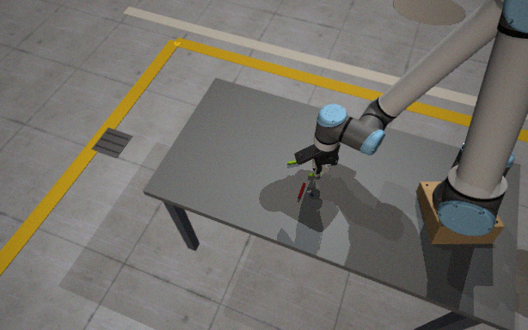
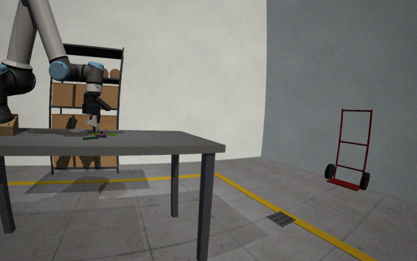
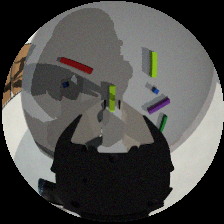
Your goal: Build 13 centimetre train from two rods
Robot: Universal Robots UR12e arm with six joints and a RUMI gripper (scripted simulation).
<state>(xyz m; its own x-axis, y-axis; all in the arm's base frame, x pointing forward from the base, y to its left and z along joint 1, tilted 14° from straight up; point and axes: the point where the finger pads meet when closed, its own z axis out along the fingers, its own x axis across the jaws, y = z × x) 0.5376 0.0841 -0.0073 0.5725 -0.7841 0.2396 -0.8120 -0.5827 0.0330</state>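
The main risk is coming from the end effector [image 1: 317, 174] [image 2: 96, 132] [image 3: 112, 104] itself: its fingertips are standing narrowly parted on either side of the near lime rod [image 1: 314, 175] [image 2: 93, 134] [image 3: 112, 92], apparently without gripping it. If it is lifting before the gap is wide enough, a pad could be catching the rod and dragging or twisting it out of line. Any sideways drift while the tips are sitting this low could be nudging it too.

A second danger is lying in the pairing. Thirteen is calling for lime with the green rod [image 2: 90, 138] [image 3: 163, 123], or the red rod [image 1: 301, 192] [image 2: 101, 132] [image 3: 76, 65] with the purple rod [image 2: 102, 136] [image 3: 159, 105]; neither pair is lying end to end. Green is showing only partly past the end effector's right side in the wrist view, so a poor approach there could be shoving purple, close by.

The near lime rod is lying on the desk [image 1: 241, 112] [image 2: 153, 139], between the fingertips and reaching ahead of them. In the wrist view, red is resting ahead and left, the far lime rod [image 1: 292, 162] [image 2: 112, 134] [image 3: 153, 64] ahead and right, and purple well off to the right.
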